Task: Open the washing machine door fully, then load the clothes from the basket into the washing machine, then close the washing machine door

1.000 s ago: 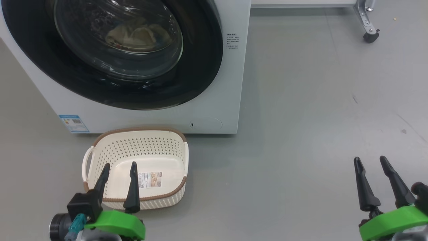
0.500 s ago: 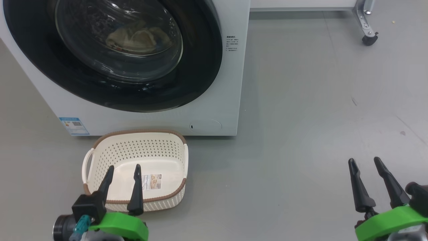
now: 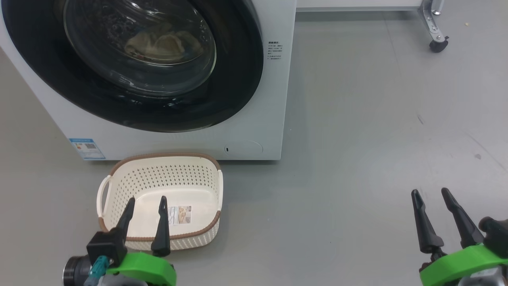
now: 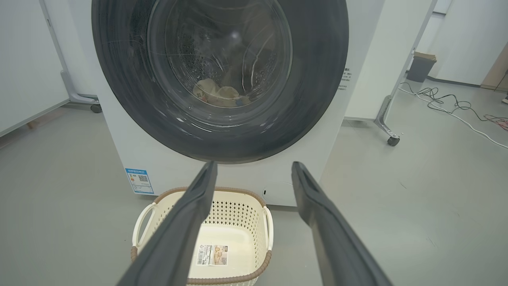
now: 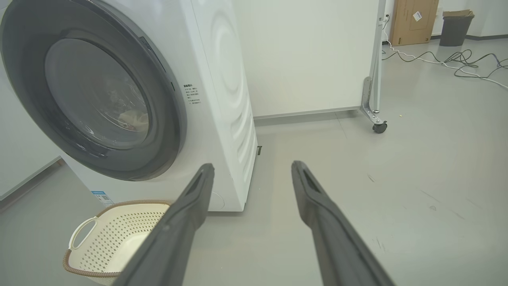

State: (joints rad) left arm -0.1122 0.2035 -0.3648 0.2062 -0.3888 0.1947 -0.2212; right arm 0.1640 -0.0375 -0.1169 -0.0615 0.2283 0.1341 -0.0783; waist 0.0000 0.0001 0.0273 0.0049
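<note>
Both grippers had sunk slightly toward 6 o'clock — left gripper [image 3: 146,199] at 7 near the basket [image 3: 164,155], right gripper [image 3: 430,192] at 4, jaws released. The clothes [image 3: 160,41] lay behind the closed washing machine door [image 3: 238,79] at 11.

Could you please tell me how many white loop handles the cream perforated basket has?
2: one white loop handle on the left end of the cream perforated plastic basket, the other on its right end.

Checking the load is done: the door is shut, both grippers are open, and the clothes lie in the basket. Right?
No: the basket is empty; the clothes lie inside the washing machine, as the left wrist view shows. The washing machine door is shut; left gripper and right gripper are open.
</note>
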